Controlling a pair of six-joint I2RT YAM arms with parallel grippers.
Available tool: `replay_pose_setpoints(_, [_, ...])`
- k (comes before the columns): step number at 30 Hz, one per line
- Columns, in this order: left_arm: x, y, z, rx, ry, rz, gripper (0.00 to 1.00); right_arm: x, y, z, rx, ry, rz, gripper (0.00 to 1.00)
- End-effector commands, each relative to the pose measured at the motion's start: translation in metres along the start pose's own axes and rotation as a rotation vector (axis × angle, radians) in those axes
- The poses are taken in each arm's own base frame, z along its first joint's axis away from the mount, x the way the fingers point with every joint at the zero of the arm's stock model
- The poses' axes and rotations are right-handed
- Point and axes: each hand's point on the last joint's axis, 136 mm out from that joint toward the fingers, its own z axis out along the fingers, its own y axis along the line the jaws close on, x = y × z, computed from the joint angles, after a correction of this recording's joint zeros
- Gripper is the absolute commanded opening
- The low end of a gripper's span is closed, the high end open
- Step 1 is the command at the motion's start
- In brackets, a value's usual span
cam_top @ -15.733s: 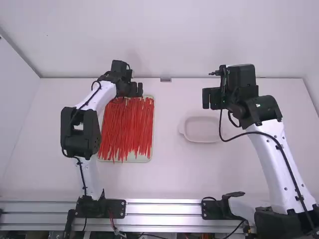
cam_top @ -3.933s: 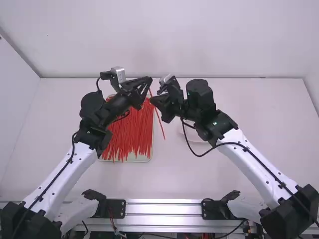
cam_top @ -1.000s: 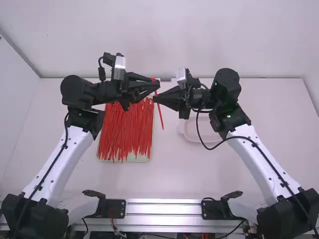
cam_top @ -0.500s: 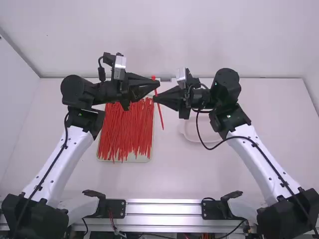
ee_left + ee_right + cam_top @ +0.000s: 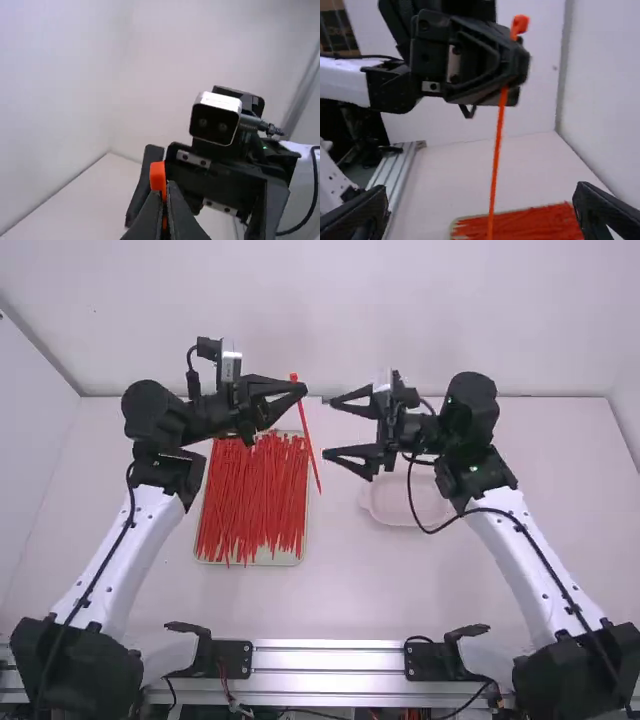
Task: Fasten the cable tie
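Step in hand, by judgement: getting the tail caught and fed into the head to close the loop. Pinched shut with the left gripper (image 5: 300,391) on the cable tie (image 5: 307,435) just under its head, up in the air over the far end of the tray (image 5: 292,560), with the tail slanting down toward the pile of spare ties (image 5: 250,495) and no loop formed yet. Spread wide at the right gripper (image 5: 333,427), facing the strap from just beside it, touching nothing. To do it well: keep the left clamp firm and the head steady; bring the right jaws around the strap lower down, nearer the free tail; close squarely across the flat of the strap; bend the tail up in a smooth arc toward the head; line the tip up with the slot before pushing. Ratchet side too small to tell here. Avoid grabbing right next to the left clamp, with no room left there for bending. Probably springy and slick, so expect twisting. Around: plain white table (image 5: 330,590); pale dish (image 5: 385,508) under the right arm, near the tray but not touching; bare white walls (image 5: 420,310) behind; metal rail (image 5: 320,648) along the near edge.
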Motion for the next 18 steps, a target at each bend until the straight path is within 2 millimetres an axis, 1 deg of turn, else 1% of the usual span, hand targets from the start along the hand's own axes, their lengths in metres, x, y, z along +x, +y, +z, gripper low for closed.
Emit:
replay_pose_setpoints(1, [-0.002,0.013,0.002,-0.030,-0.013,0.004,0.02,0.006,-0.011,-0.011,0.034,0.009,-0.021,0.98])
replay_pose_setpoints(4, [0.008,0.037,0.003,-0.072,-0.012,-0.033,0.02,0.016,-0.019,-0.020,0.063,0.036,-0.101,0.98])
replay_pose_setpoints(5, [0.010,0.041,0.003,-0.074,-0.010,-0.039,0.02,0.018,-0.019,-0.021,0.065,0.042,-0.113,0.98])
replay_pose_setpoints(8, [0.020,0.061,0.004,-0.104,0.000,-0.077,0.02,0.027,-0.018,-0.022,0.059,0.068,-0.186,0.98])
replay_pose_setpoints(10, [0.028,0.083,0.003,-0.131,0.009,-0.115,0.02,0.036,-0.016,-0.022,0.046,0.094,-0.290,0.98])
replay_pose_setpoints(11, [0.029,0.085,0.002,-0.133,0.010,-0.120,0.02,0.037,-0.016,-0.022,0.044,0.098,-0.309,0.98])
replay_pose_setpoints(12, [0.035,0.098,0.000,-0.157,0.020,-0.160,0.02,0.042,-0.015,-0.022,0.036,0.111,-0.385,0.98])
replay_pose_setpoints(13, [0.039,0.106,-0.001,-0.173,0.029,-0.185,0.02,0.046,-0.015,-0.023,0.035,0.123,-0.431,0.98])
replay_pose_setpoints(14, [0.042,0.110,-0.002,-0.181,0.035,-0.198,0.02,0.047,-0.015,-0.023,0.035,0.130,-0.455,0.98])
replay_pose_setpoints(17, [0.064,0.139,-0.004,-0.231,0.077,-0.278,0.02,0.059,-0.019,-0.025,0.049,0.180,-0.564,0.98])
replay_pose_setpoints(18, [0.068,0.143,-0.005,-0.241,0.080,-0.293,0.02,0.060,-0.018,-0.025,0.046,0.182,-0.576,0.98])
